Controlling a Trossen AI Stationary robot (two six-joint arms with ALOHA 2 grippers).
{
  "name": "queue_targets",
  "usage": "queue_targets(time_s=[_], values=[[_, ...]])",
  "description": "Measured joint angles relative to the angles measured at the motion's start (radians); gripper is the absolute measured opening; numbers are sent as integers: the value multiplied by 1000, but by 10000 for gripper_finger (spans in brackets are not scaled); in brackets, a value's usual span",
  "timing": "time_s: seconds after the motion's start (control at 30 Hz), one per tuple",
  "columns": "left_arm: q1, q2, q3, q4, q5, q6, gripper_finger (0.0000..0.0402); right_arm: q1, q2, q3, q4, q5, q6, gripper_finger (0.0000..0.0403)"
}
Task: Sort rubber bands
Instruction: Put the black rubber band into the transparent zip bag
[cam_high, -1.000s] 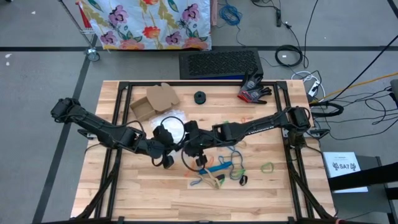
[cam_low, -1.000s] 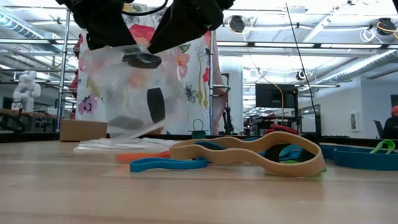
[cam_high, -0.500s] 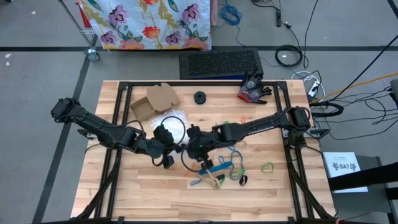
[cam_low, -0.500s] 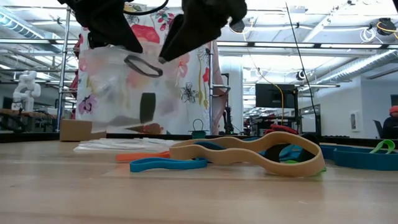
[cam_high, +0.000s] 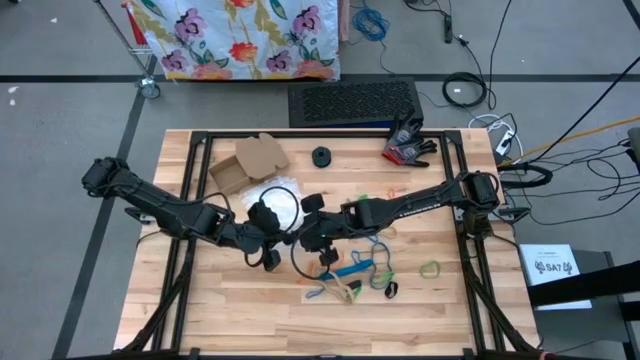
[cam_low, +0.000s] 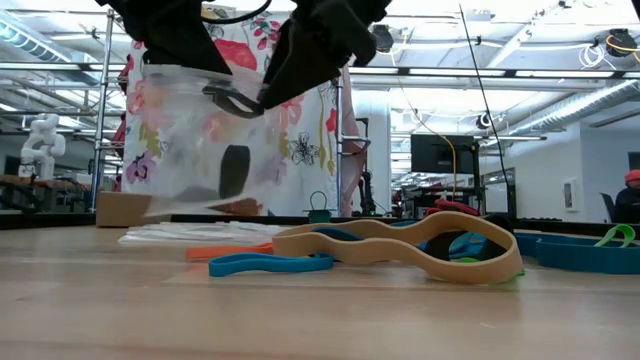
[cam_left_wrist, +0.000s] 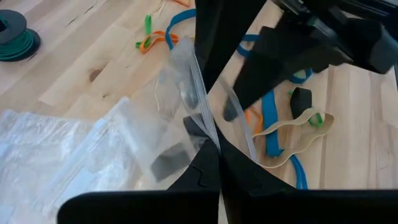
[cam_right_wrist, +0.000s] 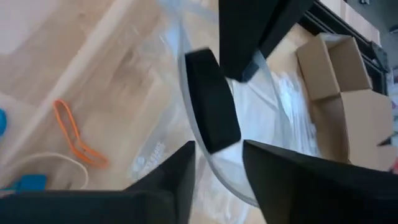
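Two tools meet above the middle of the desk (cam_high: 200, 300), holding a clear bag (cam_low: 195, 140) up in the air. The left tool (cam_left_wrist: 219, 152) is pinched fully shut on one edge of the bag's mouth. The right tool (cam_right_wrist: 217, 155) is at the opposite edge with its fingers part open around the plastic; I cannot tell whether it grips the bag yet.

The step seems to be spreading the bag's mouth so bands can go in. To do it well, the right tool should catch only one layer of film, then draw gently away from the left tool so the opening stays wide without tearing or slipping.

Inside the bag hangs at least one black band (cam_low: 233, 172). The loose bands (cam_high: 358, 272), blue, tan, orange and green, lie on the desk just beside the bag, toward the right arm's side; one green band (cam_high: 430, 268) lies farther that way. More bags (cam_left_wrist: 43, 146) lie flat beside the held bag, and an open cardboard box (cam_high: 250, 160) sits beyond them; I cannot see what it holds.
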Motion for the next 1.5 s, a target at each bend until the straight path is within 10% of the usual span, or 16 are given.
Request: queue_targets(time_s=[0.27, 0.5, 0.7, 0.77, 0.87, 1.5], values=[[0, 0, 0, -8, -5, 6, 0, 7, 0, 0, -18, -2, 21, 6], [22, 0, 0, -89, -140, 16, 0, 3, 0, 0, 23, -372, 76, 2], [31, 0, 0, -59, -47, -26, 0, -13, 0, 0, -4, -63, 139, 1], [23, 0, 0, -47, 37, 5, 0, -21, 0, 0, -18, -182, 124, 1], [22, 0, 0, -103, -95, 16, 0, -26, 0, -1, 2, -310, 124, 1], [37, 13, 0, -164, -86, -50, 0, -31, -79, 0, -59, -201, 224, 29]])
